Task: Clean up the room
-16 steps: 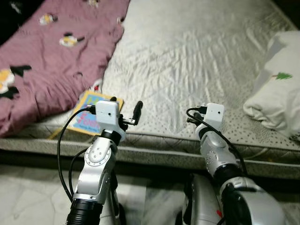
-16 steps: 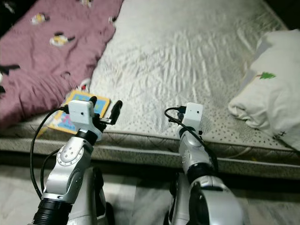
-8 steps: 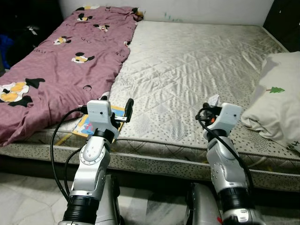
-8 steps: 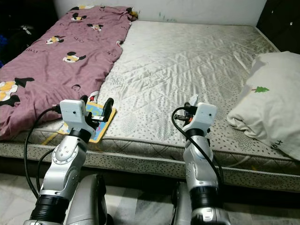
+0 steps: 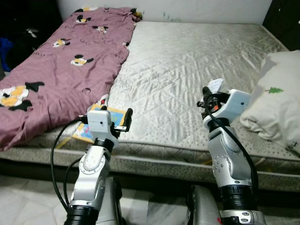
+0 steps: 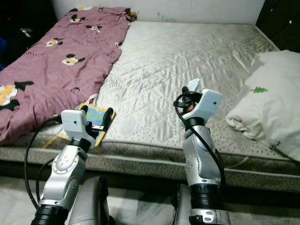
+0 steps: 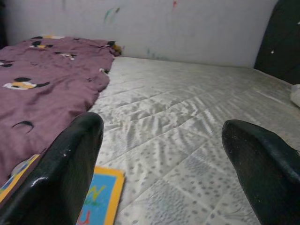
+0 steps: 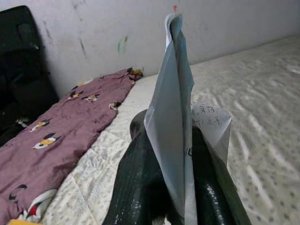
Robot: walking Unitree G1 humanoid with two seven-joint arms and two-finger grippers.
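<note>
My right gripper [image 5: 207, 96] is raised over the front part of the mattress [image 5: 187, 56] and is shut on a folded white paper slip [image 5: 216, 85]. In the right wrist view the paper slip [image 8: 174, 108], with handwriting on it, stands pinched between the two black fingers [image 8: 140, 187]. My left gripper [image 5: 123, 123] is open near the mattress's front edge, just beside a colourful children's book [image 5: 112, 115]. A corner of that book [image 7: 101, 197] lies below the left gripper [image 7: 164, 154], whose fingers stand wide apart.
A purple blanket [image 5: 56, 70] with cartoon prints covers the left side of the bed and lies beside the book. A white pillow [image 5: 276, 105] with a small green tree print lies at the right. A white wall [image 7: 164, 23] stands behind the bed, pale floor in front.
The head camera tilted up, showing the whole bed. My right arm rose with the paper slip in its fingers. The left arm stays near the book.
</note>
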